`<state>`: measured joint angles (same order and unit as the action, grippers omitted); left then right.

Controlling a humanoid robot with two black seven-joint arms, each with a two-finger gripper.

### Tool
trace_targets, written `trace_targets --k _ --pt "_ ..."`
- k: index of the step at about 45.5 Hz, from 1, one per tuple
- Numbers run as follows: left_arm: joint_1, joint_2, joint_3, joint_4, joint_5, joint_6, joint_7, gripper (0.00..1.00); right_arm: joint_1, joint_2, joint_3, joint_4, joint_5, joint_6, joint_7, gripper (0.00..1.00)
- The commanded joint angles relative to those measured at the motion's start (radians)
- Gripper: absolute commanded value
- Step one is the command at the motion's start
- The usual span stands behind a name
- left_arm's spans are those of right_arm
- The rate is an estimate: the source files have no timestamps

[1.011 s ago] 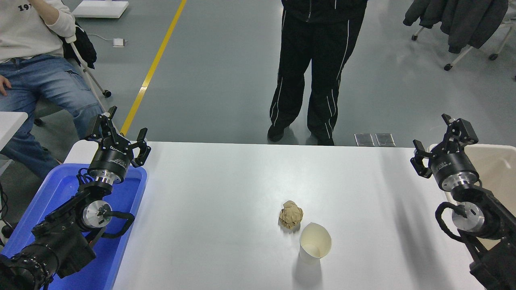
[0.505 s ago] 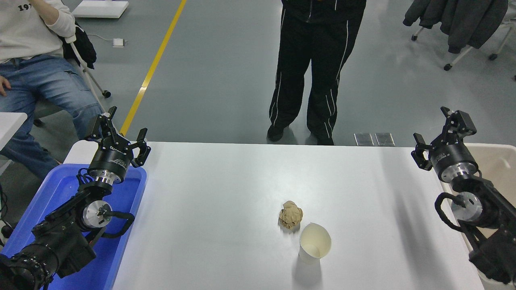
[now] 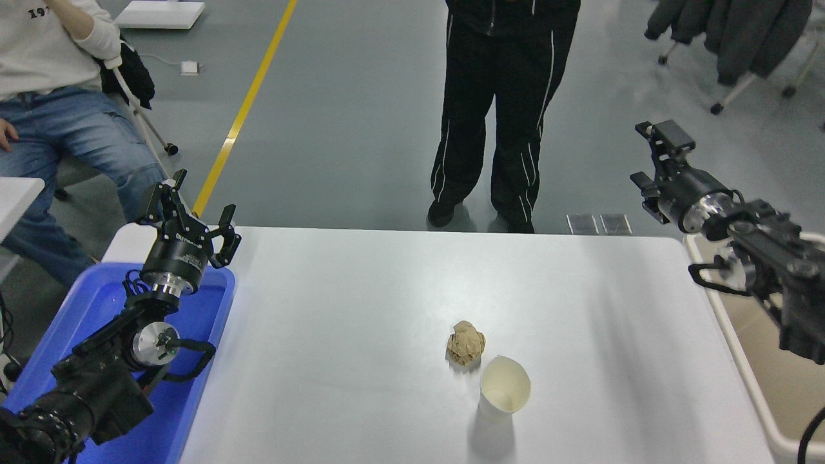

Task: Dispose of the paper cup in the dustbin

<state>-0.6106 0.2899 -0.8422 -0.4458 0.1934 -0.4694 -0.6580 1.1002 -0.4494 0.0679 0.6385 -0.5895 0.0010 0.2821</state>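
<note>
The paper cup [image 3: 503, 391] stands upright on the white table [image 3: 361, 296], front centre-right, its cream inside showing. The dustbin [image 3: 747, 380], beige with an off-white rim, stands off the table's right edge. My right gripper [image 3: 652, 154] is open and empty, raised high above the table's far right corner, far from the cup. My left gripper [image 3: 187, 216] is open and parked over the blue tray at the left.
A crumpled tan paper ball [image 3: 465, 343] lies just behind and left of the cup. A blue plastic tray [image 3: 97, 303] sits at the table's left. A person in black trousers [image 3: 496, 109] stands at the far side; another sits at the upper left.
My right arm has lifted and swung up and back, from a little lower beside the dustbin to high above the table's far right corner. The cup, paper ball and left arm have not moved.
</note>
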Motion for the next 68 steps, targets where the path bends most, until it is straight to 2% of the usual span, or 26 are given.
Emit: trace_targets --k 1,12,18,28,42,59,68 --pt "0.0 0.0 0.0 0.001 0.0 0.0 0.0 1.0 0.233 0.031 -0.459 0.075 -0.07 0.007 0.0 0.99" --pt "0.0 0.0 0.0 -0.001 0.0 0.0 0.0 1.0 0.313 0.035 -0.517 0.3 -0.42 0.008 0.0 0.99" --pt "0.0 0.0 0.0 -0.001 0.0 0.0 0.0 1.0 0.381 0.052 -0.618 0.42 -0.527 0.008 0.0 0.99" --pt "0.0 0.0 0.0 -0.001 0.0 0.0 0.0 1.0 0.487 0.054 -0.803 0.601 -0.54 0.01 0.008 0.99" --pt "0.0 0.0 0.0 0.001 0.0 0.0 0.0 1.0 0.511 0.047 -0.942 0.717 -0.678 0.01 0.02 0.99" --pt "0.0 0.0 0.002 -0.001 0.0 0.0 0.0 1.0 0.438 0.063 -0.93 0.722 -0.671 0.007 0.019 0.99" --pt "0.0 0.0 0.0 -0.001 0.0 0.0 0.0 1.0 0.376 0.064 -0.841 0.699 -0.655 0.007 0.012 0.99"
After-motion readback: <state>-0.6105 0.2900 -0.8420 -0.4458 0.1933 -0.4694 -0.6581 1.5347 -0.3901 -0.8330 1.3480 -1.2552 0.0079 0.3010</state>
